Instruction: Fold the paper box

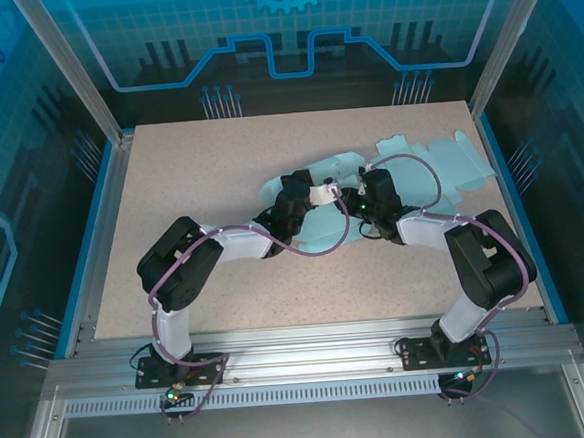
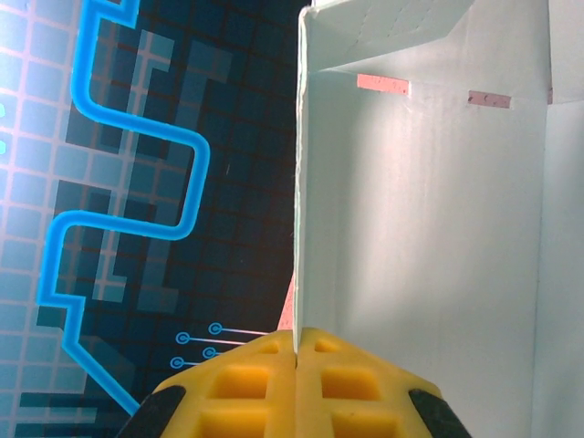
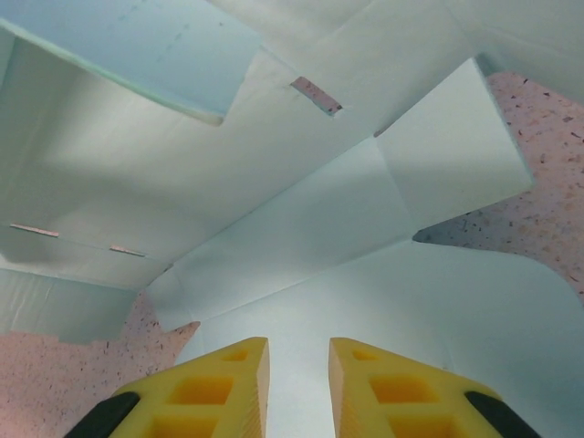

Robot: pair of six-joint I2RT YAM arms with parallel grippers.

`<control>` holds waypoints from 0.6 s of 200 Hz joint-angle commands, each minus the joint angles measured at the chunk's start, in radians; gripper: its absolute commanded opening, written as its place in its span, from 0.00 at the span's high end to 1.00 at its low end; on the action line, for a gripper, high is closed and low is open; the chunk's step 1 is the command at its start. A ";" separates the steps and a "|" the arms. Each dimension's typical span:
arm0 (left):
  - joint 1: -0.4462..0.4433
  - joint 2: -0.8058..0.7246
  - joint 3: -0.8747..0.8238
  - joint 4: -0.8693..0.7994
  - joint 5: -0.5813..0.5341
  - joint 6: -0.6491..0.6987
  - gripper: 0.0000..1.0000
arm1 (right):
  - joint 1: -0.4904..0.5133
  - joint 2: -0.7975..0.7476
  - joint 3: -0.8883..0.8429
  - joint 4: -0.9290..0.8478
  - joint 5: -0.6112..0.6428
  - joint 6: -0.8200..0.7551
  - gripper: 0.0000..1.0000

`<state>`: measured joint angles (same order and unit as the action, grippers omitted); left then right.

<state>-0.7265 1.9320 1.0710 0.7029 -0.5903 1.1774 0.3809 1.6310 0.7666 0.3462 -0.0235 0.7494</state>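
Spotter: Room first, operator: blue panel walls (image 1: pixel 289 39) printed with circuit lines stand around you on three sides, and an aluminium frame (image 1: pixel 302 364) runs across the near edge. Inside it lies your speckled beige table (image 1: pixel 189 176).

Second: And the paper box?

Spotter: Your paper box (image 1: pixel 459 167) is a pale blue-green die-cut sheet, spread from the table's middle toward the far right. Part of it lies flat, and one panel stands up on edge at your left arm's tip.

Second: What are the jaws doing?

Spotter: Your left gripper (image 2: pixel 297 339) is clamped tight on the edge of that upright panel. Its yellow fingers (image 2: pixel 237 383) meet with only the card between them. Small slots in the sheet show the table through them.

Second: And the right one?

Spotter: Your right gripper (image 3: pixel 298 351) hangs over a flat flap of the sheet, jaws a narrow gap apart with nothing between them. Whether its tips touch the card, you cannot tell from the wrist view.
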 commanded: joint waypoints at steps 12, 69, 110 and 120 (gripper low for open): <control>-0.002 0.004 -0.001 0.069 0.006 0.010 1.00 | 0.002 -0.008 0.010 0.010 -0.022 -0.052 0.72; 0.001 -0.008 -0.030 0.099 0.026 0.048 1.00 | -0.044 -0.024 0.007 0.021 -0.113 -0.093 0.66; 0.000 -0.035 -0.067 0.111 0.057 0.053 1.00 | -0.107 -0.108 0.014 -0.067 -0.120 -0.163 0.62; 0.001 -0.040 -0.075 0.113 0.065 0.053 1.00 | -0.128 -0.118 0.028 -0.108 -0.121 -0.175 0.63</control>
<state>-0.7265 1.9312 1.0203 0.7681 -0.5625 1.2152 0.2996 1.5692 0.7666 0.3103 -0.1257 0.6373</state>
